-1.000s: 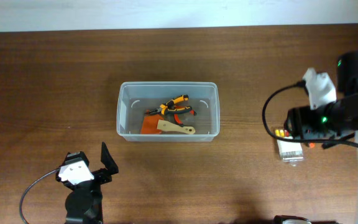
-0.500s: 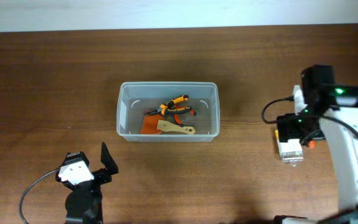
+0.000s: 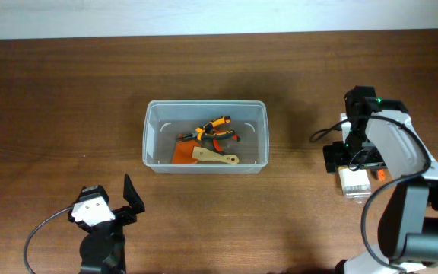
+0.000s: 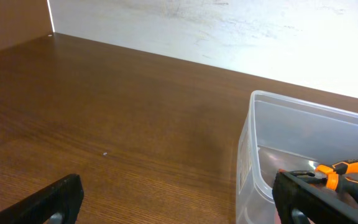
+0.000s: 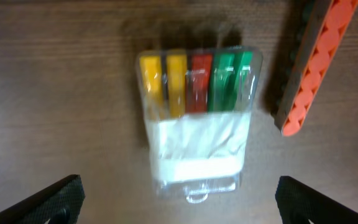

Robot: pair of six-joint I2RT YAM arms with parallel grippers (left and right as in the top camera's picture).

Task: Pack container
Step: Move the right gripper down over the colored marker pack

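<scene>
The container (image 3: 204, 104), a clear plastic bin, stands mid-table and holds orange-and-black pliers (image 3: 215, 125) and an orange scraper with a wooden handle (image 3: 204, 156). In the left wrist view its near corner (image 4: 253, 155) and the pliers (image 4: 347, 168) show at the right. My left gripper (image 3: 131, 199) is open and empty, near the front edge, left of the bin; its jaws frame bare table (image 4: 179, 214). My right gripper (image 3: 339, 157) is open and hovers above a clear pack of yellow, red and green pieces (image 5: 194, 118), also seen from overhead (image 3: 354, 181).
An orange-and-black tool (image 5: 316, 62) lies just right of the pack; a bit of it shows in the overhead view (image 3: 381, 175). The right arm's cable (image 3: 322, 135) loops toward the bin. A pale wall (image 4: 229, 25) runs along the table's far edge.
My right arm has come down and turned downward, so its gripper now hangs over the clear pack. The left arm and the bin have not moved.
</scene>
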